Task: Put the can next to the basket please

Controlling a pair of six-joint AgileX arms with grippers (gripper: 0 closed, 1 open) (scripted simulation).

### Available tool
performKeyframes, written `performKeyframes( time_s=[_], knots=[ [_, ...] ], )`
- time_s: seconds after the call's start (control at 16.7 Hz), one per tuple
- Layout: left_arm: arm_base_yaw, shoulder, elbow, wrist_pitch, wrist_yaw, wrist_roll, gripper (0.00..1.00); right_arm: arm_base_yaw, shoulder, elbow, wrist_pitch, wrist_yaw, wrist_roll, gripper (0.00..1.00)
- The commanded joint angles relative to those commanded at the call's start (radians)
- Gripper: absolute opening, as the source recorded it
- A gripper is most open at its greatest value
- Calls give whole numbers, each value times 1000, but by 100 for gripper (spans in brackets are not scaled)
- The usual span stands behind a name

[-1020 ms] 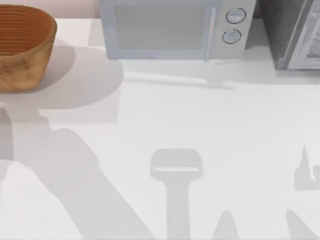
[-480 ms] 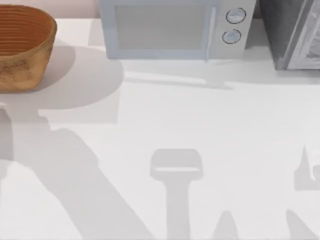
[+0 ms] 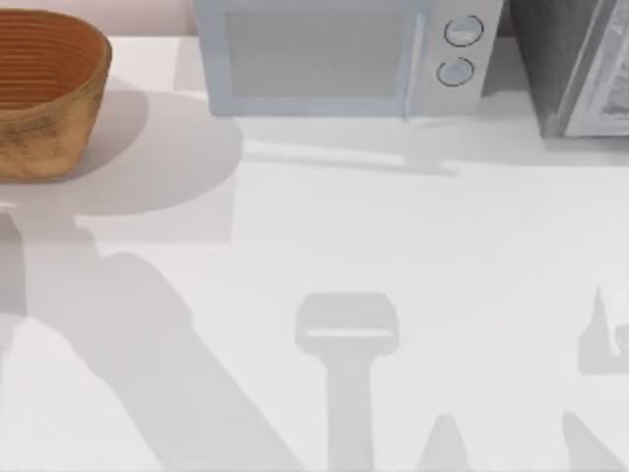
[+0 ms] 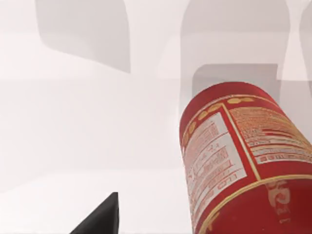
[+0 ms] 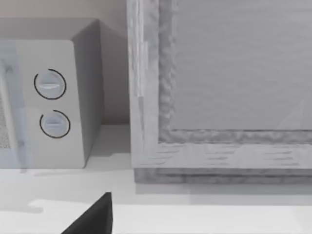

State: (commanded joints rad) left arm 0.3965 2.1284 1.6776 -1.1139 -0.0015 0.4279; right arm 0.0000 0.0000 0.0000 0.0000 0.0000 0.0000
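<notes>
Sitting far left, basket (image 3: 44, 93) — can (image 4: 243, 161) near left fingers (image 4: 100, 219); grip unclear.

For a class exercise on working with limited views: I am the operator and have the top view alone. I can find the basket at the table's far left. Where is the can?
Observer: The can is close in front of the left wrist camera, leaning in that picture, with its printed text panel facing the lens.
Operator: What lies around it?
Observer: Bare white table crossed by grey shadows. The can's lower end is cut off, so I cannot tell what it rests on.
Operator: And the right wrist?
Observer: It faces the microwave, showing its grey side panel, and the grey cabinet beside it.
</notes>
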Motion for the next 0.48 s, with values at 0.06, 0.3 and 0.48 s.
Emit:
performKeyframes(
  time_s=[0.06,0.3,0.48],
  knots=[
    [0,0,4,-3,0,1,100,0,0,0,0,0,0,100],
    [0,-10,76,-92,0,0,100,0,0,0,0,0,0,100],
    [-1,-22,123,-146,0,-1,100,0,0,0,0,0,0,100]
  ],
)
